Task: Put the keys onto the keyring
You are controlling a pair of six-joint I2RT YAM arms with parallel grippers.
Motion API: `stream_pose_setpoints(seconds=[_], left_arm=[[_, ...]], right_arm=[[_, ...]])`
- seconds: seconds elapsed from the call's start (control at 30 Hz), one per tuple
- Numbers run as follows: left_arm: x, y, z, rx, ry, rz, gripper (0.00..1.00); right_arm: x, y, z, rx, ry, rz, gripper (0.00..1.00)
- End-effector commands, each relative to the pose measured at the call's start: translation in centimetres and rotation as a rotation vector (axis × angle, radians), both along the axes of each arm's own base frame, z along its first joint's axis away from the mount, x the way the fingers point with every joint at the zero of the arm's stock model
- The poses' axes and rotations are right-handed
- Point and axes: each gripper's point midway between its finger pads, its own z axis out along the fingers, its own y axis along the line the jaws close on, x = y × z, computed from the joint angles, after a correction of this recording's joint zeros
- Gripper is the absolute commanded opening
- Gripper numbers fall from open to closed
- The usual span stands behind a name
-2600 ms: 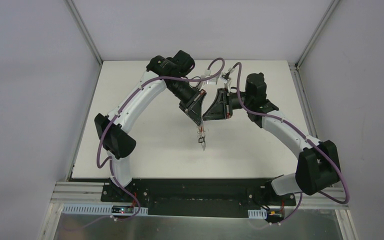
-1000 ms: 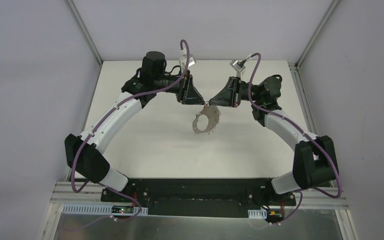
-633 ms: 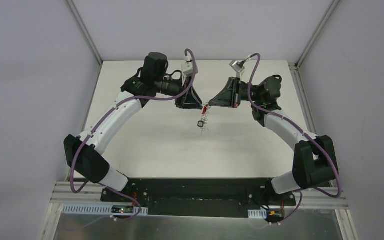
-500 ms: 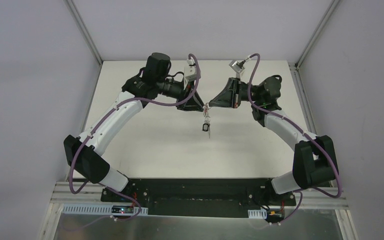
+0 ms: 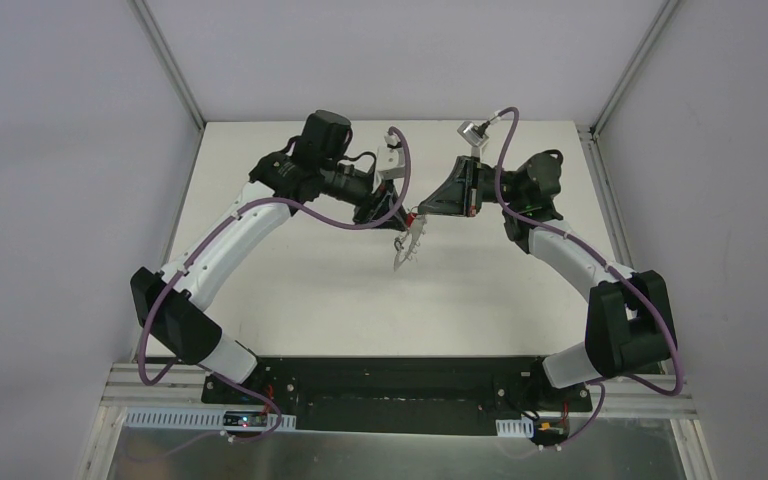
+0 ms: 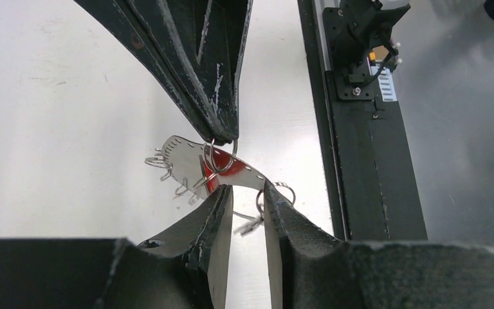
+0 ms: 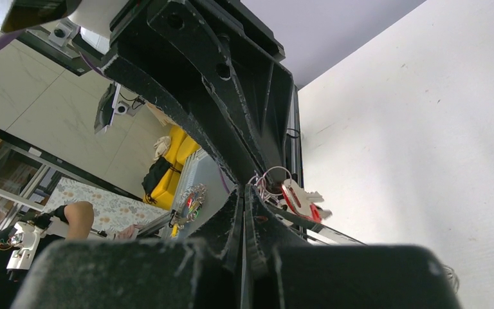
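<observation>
The keyring (image 5: 406,248), a thin grey band with small wire loops, hangs above the table between both grippers. My right gripper (image 5: 419,212) is shut on one of its wire loops (image 6: 221,155) and comes down from the top of the left wrist view (image 6: 222,135). The red-headed key (image 6: 210,178) hangs on that loop against the band (image 6: 181,149); it also shows in the right wrist view (image 7: 298,198). My left gripper (image 6: 246,192) is narrowly open, its tips right at the band's lower edge. A small blurred metal key (image 6: 247,225) dangles from another loop (image 6: 278,192) behind the left fingers.
The white table (image 5: 290,280) lies below, with grey walls on three sides. The black base rail (image 5: 380,375) runs along the near edge and shows at the right of the left wrist view (image 6: 360,161). Both arms meet over the table's far middle.
The hanging keyring has kept swinging and turning, from edge-on to partly face-on. My left wrist has rotated and its gripper has moved up a little to the ring. The right gripper has risen and closed.
</observation>
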Motion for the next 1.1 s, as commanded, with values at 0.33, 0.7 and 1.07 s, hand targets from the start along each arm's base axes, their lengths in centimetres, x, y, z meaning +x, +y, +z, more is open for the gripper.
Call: stream_pose_setpoints(seconds=[0.33,0.7,1.07], left_arm=[[0.3,2.0,1.9,0.081,-0.268,-0.045,0.28],[1.0,0.0,1.5,0.098,-0.316,-0.098,0.36],[0.4,-0.5,-0.3,0.129,-0.304,-0.140,0.15]], right_arm=[[-0.6,-0.1,0.2,-0.001,-0.054,0.025,0.00],[-0.8,0.1,0.1,-0.009,-0.049,0.034,0.00],[-0.9,0.0,0.0,-0.013,-0.052,0.032,0.00]])
